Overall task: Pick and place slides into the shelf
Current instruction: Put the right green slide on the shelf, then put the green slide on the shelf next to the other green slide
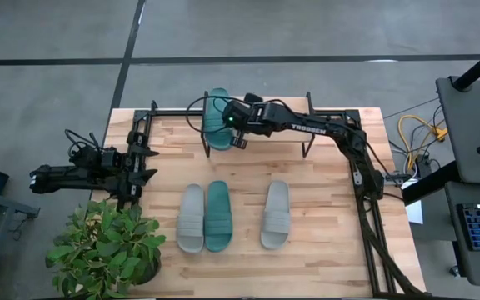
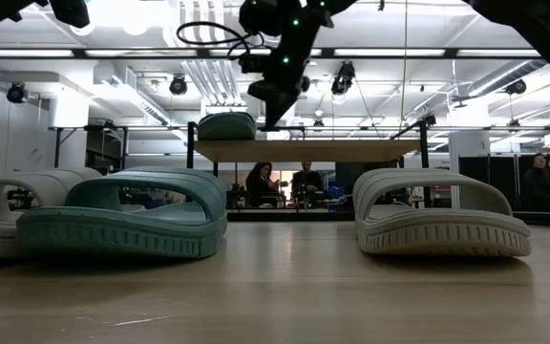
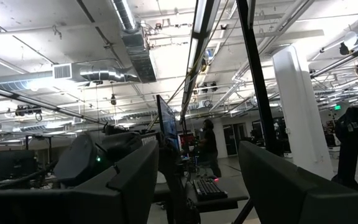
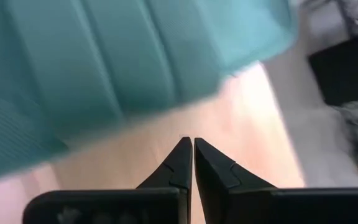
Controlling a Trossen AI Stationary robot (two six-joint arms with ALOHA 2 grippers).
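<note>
On the plank shelf [image 1: 261, 133], a ribbed teal slide [image 1: 216, 118].

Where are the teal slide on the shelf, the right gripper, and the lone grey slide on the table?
Teal slide on the shelf [image 1: 216, 117], high view, its ribbed strap.
Right gripper [image 4: 188, 144], right wrist view, between its closed fingertips.
Lone grey slide [image 1: 276, 215], high view, its strap.
</note>
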